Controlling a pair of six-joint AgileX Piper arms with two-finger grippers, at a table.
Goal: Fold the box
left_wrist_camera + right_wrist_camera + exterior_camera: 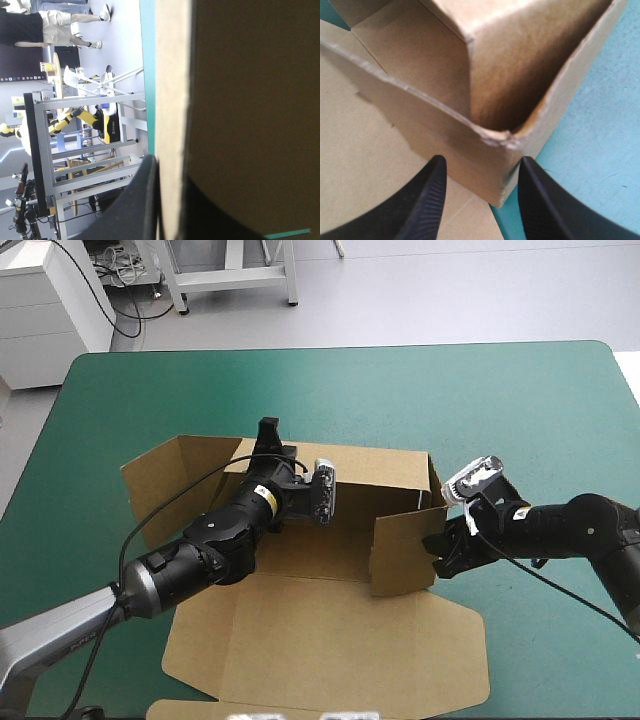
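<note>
The brown box (330, 640) lies mid-table with its lid flat toward the near edge. Its back wall (370, 475) stands raised, a left flap (175, 480) leans outward, and a right wall panel (400, 550) stands upright. My left gripper (268, 432) sits at the top edge of the back wall. In the left wrist view the board (250, 100) runs edge-on between the fingers of that gripper (172, 170), which is shut on it. My right gripper (438, 550) is at the box's near right corner. There its fingers stand apart, straddling the corner (505, 135), so this gripper (482, 162) is open.
Teal-green cover (500, 400) stretches beyond the box to the far edge and along the right side (600, 150). The flat lid reaches close to the table's near edge. A white cabinet (50, 300) stands off the table's far left corner.
</note>
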